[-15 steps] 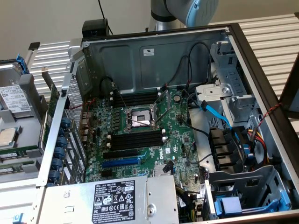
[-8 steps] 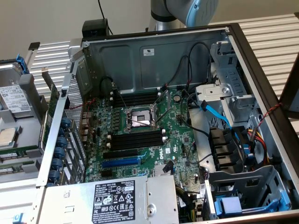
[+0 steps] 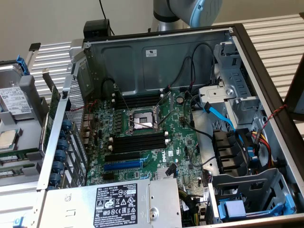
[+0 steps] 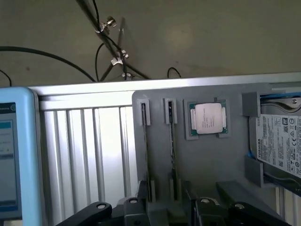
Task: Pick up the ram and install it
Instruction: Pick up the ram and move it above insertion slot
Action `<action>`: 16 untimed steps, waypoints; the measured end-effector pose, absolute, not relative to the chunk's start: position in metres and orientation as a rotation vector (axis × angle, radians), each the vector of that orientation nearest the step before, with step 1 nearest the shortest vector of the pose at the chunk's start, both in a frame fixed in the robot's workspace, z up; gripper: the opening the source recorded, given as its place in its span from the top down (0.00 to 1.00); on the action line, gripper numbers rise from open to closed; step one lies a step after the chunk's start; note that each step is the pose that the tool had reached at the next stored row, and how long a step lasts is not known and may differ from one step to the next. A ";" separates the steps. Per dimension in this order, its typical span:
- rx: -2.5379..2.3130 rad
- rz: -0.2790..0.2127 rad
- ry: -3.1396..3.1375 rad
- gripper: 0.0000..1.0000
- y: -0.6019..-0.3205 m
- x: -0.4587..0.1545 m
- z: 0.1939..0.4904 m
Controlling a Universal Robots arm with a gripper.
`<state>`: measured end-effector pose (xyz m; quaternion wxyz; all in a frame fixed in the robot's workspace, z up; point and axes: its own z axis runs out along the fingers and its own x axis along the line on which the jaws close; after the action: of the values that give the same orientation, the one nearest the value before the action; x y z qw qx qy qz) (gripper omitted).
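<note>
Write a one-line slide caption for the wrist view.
Tool near grey tray holding two RAM sticks, a CPU and a hard drive.

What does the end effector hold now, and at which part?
Nothing, it seems: both ram sticks rest in their gray tray, the end effector near their ends.

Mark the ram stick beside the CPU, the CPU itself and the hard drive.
ram stick (image 4: 172, 146), wrist view, middle of its edge.
CPU (image 4: 208, 117), wrist view, centre of metal lid.
hard drive (image 4: 278, 143), wrist view, white label.
</note>
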<state>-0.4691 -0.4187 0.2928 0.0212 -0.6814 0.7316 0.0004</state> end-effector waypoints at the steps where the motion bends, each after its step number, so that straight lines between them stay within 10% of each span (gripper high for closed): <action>1: -2.113 0.004 2.269 0.58 -0.421 -0.469 0.291; 16: -2.120 0.023 2.281 0.58 -0.427 -0.456 0.268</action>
<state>-0.4563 -0.4265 0.2677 0.0137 -0.6807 0.7324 0.0073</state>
